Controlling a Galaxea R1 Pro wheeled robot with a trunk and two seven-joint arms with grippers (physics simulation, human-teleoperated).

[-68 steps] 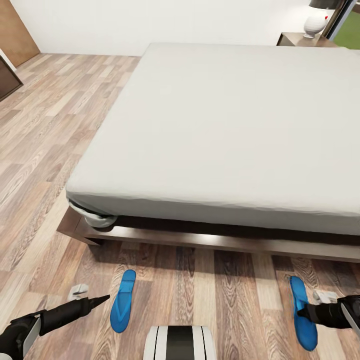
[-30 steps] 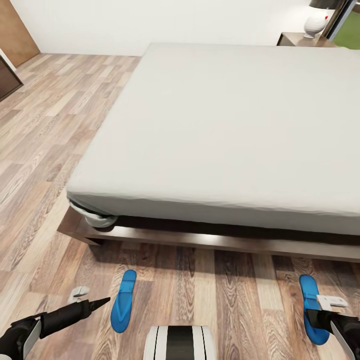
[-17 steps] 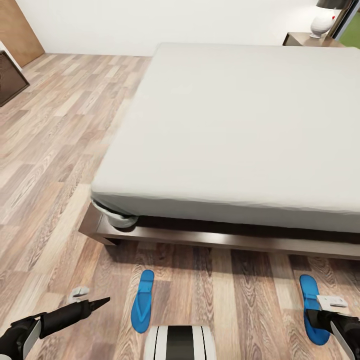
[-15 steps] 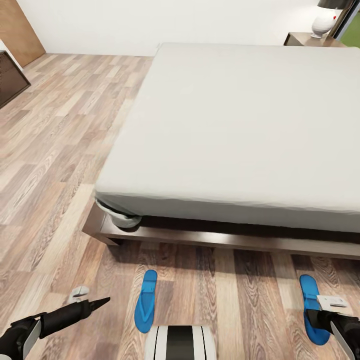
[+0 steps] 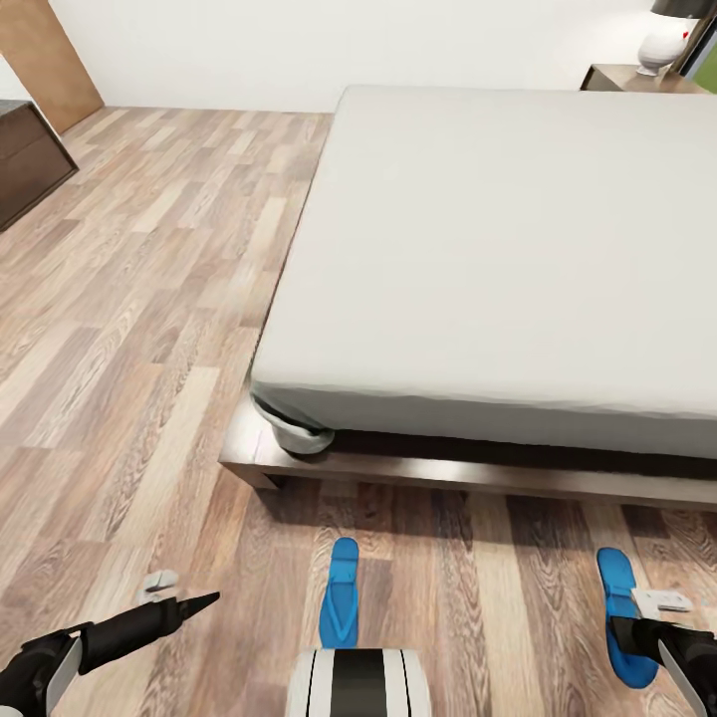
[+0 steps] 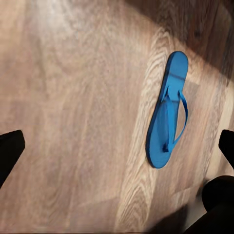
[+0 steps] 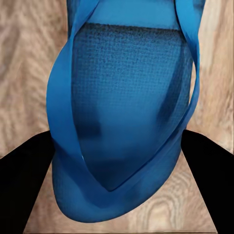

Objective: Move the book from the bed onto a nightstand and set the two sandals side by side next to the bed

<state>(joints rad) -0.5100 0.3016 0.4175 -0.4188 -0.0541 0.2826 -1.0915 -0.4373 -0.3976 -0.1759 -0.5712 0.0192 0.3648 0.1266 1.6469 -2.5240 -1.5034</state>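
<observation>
Bedroom: brown wood-plank floor (image 5: 129,329), white wall behind, tan panel top left, dark cabinet (image 5: 30,164) at far left. Low bed (image 5: 518,259), plain off-white mattress on a dark frame. Nightstand (image 5: 637,78) at far right corner with a white lamp (image 5: 665,40) on it.

Both sandals bright blue flip-flops with Y-straps. Left sandal (image 5: 340,594) flat on the floor near the bed's foot, heel toward the frame. Right sandal (image 5: 622,617) is clamped in the right gripper (image 5: 647,622), fingers on both sides of its toe end. Left gripper (image 5: 169,596) is spread wide, empty, over bare floor beside the left sandal.

Versus earlier frames: the view has panned left, so bed and left sandal sit further right in the picture. Right sandal is now gripped.
</observation>
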